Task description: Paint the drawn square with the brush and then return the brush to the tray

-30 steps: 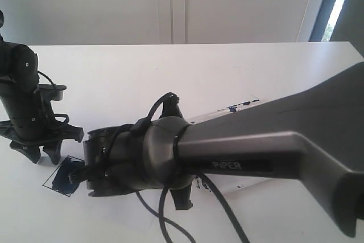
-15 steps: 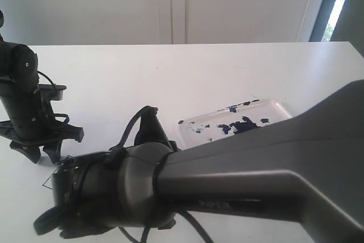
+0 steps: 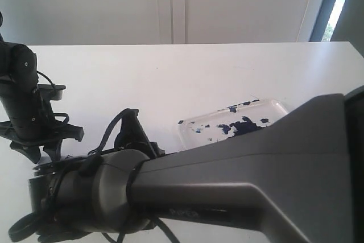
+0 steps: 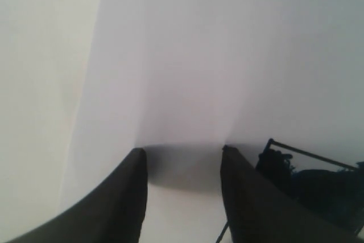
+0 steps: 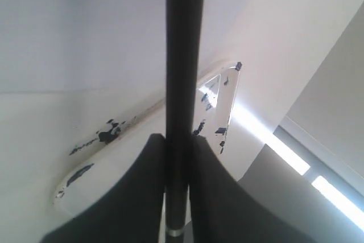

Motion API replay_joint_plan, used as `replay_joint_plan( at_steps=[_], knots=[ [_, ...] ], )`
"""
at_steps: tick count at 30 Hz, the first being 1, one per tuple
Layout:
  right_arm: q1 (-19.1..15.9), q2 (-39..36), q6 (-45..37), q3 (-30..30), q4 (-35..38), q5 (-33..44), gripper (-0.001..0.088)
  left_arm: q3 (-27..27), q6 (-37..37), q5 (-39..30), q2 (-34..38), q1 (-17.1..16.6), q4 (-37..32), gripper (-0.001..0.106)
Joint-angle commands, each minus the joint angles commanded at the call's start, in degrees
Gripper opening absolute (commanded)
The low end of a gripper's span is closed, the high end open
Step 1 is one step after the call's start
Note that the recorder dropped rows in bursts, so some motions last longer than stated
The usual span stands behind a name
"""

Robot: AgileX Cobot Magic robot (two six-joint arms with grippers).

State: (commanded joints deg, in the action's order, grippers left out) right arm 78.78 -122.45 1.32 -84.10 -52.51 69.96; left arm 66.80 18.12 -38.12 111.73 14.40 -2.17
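Black brush handle sits clenched in my right jaws, its long axis running straight out between them. The paint-smeared tray lies well apart on the desk, back along that arm. The drawn square, filled dark blue, sits just beside my released, empty left jaws.

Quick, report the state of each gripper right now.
Left gripper: open, holding nothing.
Right gripper: shut on the long thin black brush.
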Motion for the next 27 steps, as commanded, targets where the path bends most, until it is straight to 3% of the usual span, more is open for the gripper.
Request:
replay_joint_plan(
  at_steps=[11, 27],
  knots=[
    [-0.22, -0.12, -0.13, 0.00, -1.14, 0.00, 0.0000, 0.00, 0.00, 0.12, 0.00, 0.00, 0.00, 0.048],
    [-5.13, -2.35, 0.86, 0.00, -2.97, 0.00, 0.0000, 0.00, -0.12, 0.01, 0.00, 0.00, 0.35, 0.048]
  ],
)
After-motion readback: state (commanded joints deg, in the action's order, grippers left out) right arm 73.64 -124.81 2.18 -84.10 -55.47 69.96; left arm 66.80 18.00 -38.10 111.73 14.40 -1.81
